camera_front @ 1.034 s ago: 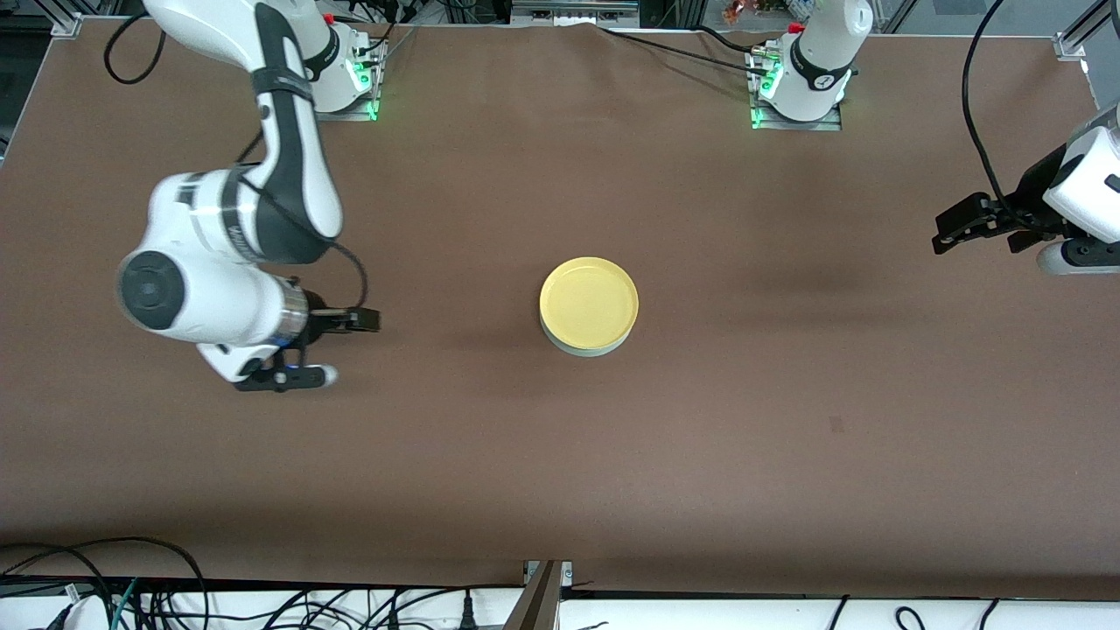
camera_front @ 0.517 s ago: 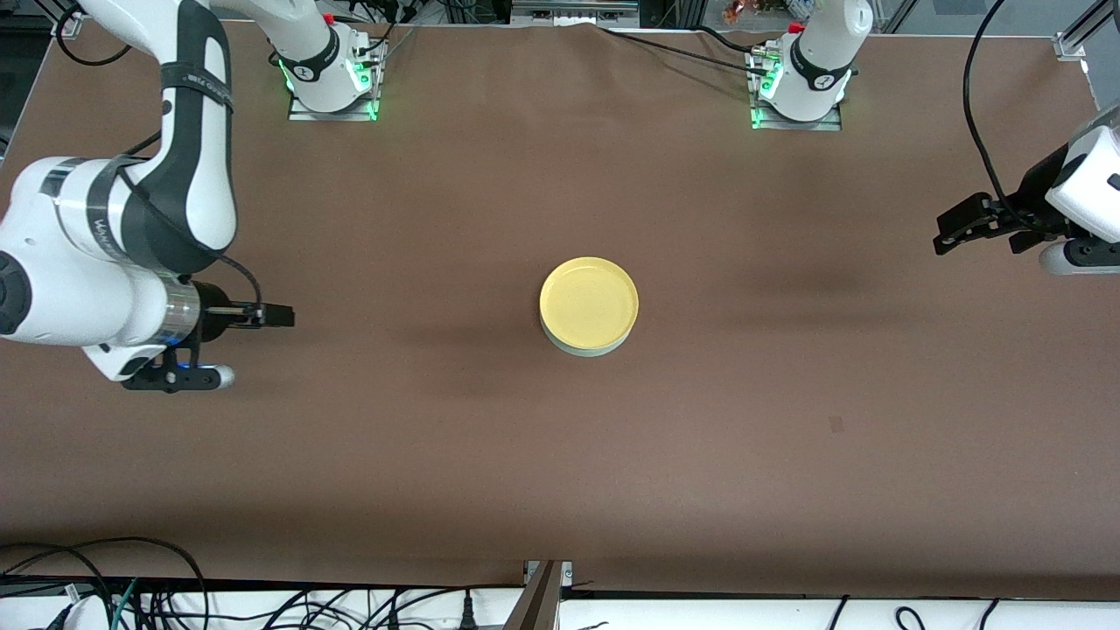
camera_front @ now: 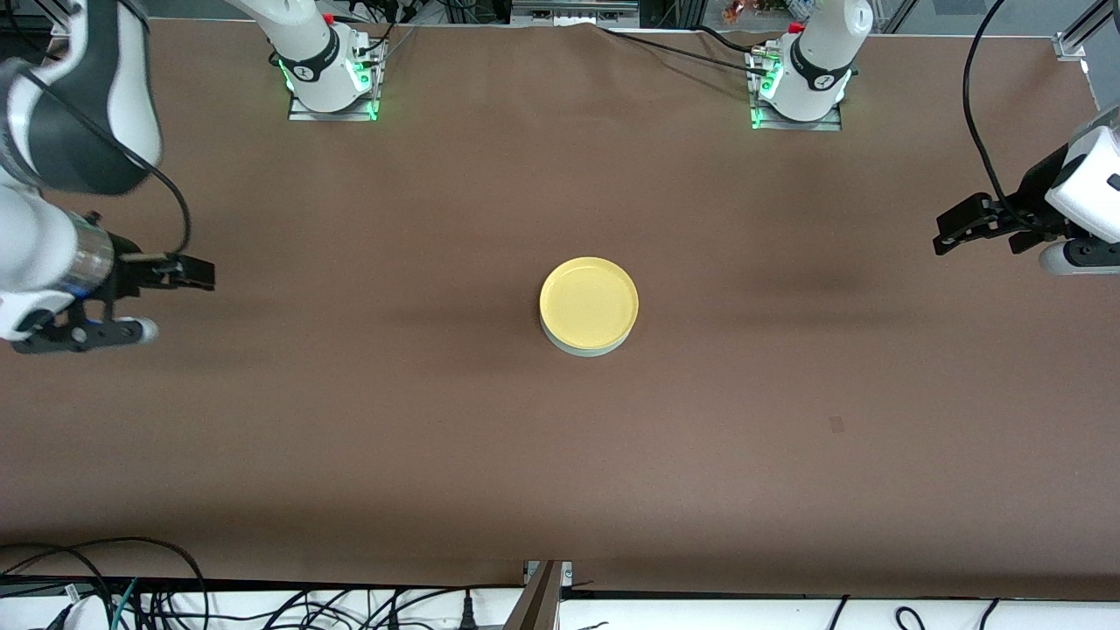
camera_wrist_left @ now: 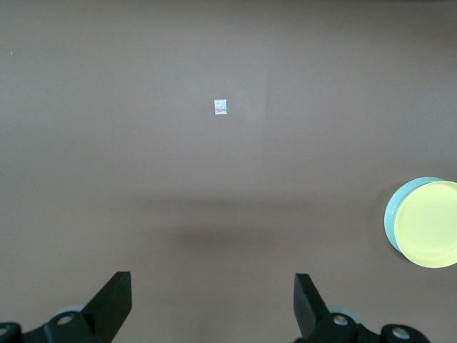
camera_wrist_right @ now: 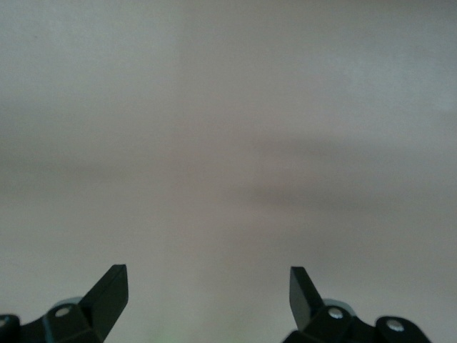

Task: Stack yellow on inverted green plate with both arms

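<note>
The yellow plate (camera_front: 589, 300) lies rim up on the green plate (camera_front: 584, 349) in the middle of the table. Of the green plate only a pale edge shows under it. The left wrist view catches the pair at its border: the yellow plate (camera_wrist_left: 430, 224) and a sliver of the green plate (camera_wrist_left: 391, 214). My right gripper (camera_front: 206, 274) hangs open over bare table toward the right arm's end, well apart from the plates. Nothing sits between the tips of the right gripper (camera_wrist_right: 207, 277). My left gripper (camera_front: 941, 234) waits open over the left arm's end; the left gripper (camera_wrist_left: 212, 282) holds nothing.
The two arm bases (camera_front: 331, 83) (camera_front: 798, 92) stand along the table's edge farthest from the front camera. A small pale mark (camera_wrist_left: 221, 106) lies on the brown cloth (camera_front: 787, 490). Cables (camera_front: 131, 586) hang past the edge nearest the front camera.
My right arm has swung away from the stacked plates toward its own end of the table, gripper still open. The left arm and both plates have not moved.
</note>
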